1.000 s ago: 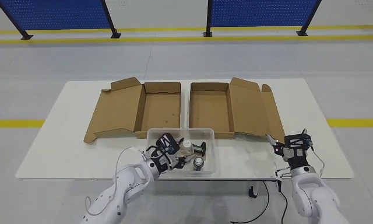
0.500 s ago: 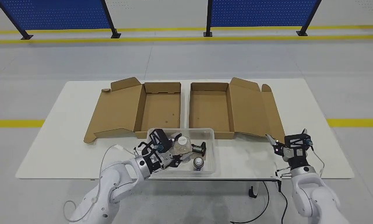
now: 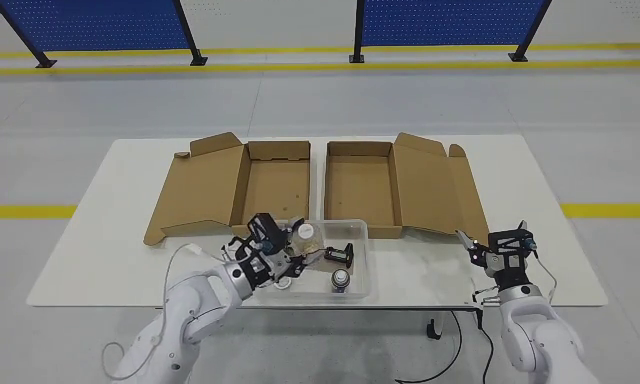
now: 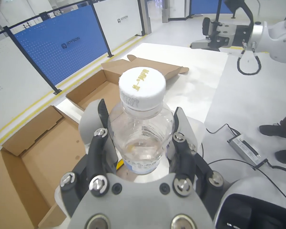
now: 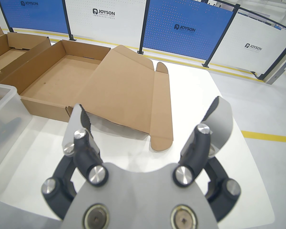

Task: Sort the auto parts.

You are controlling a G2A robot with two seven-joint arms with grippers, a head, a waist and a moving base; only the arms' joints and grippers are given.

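**A:** Where's the bottle [image 4: 140, 129] now?

**B:** It is clamped in the left end effector [image 4: 140, 115], with a finger on either side of the shoulder just under the white cap [image 4: 142, 84]. From above it hangs tilted over the left part of the bin [image 3: 362, 254], close to the near wall of the left box [image 3: 275, 189]. The right end effector [image 5: 147, 110] is spread wide and holds nothing. It is over the bench [image 3: 120, 234], near the front edge and beside the right box [image 3: 355, 189].

**A:** What worries you?

**B:** Mostly the grip. The bottle is thin, clear, ribbed plastic, round and slick, and it tapers where the fingers sit. I'd expect a hard squeeze to buckle it, while a light hold could let it slide toward the neck or twist. I can't tell whether it's empty. If there is liquid inside, a quick swing would pull on the hold.

**A:** And the boxes?

**B:** They're plain corrugated card, shallow, with the lids folded flat. A low carry could catch the bottle on the left box's wall and shove the box across the smooth bench. If it's let go on its side, a round bottle will likely roll to a wall.

**A:** Anything left in the bin?

**B:** A black bracket [image 3: 340, 254] and other small parts, behind cloudy plastic walls.
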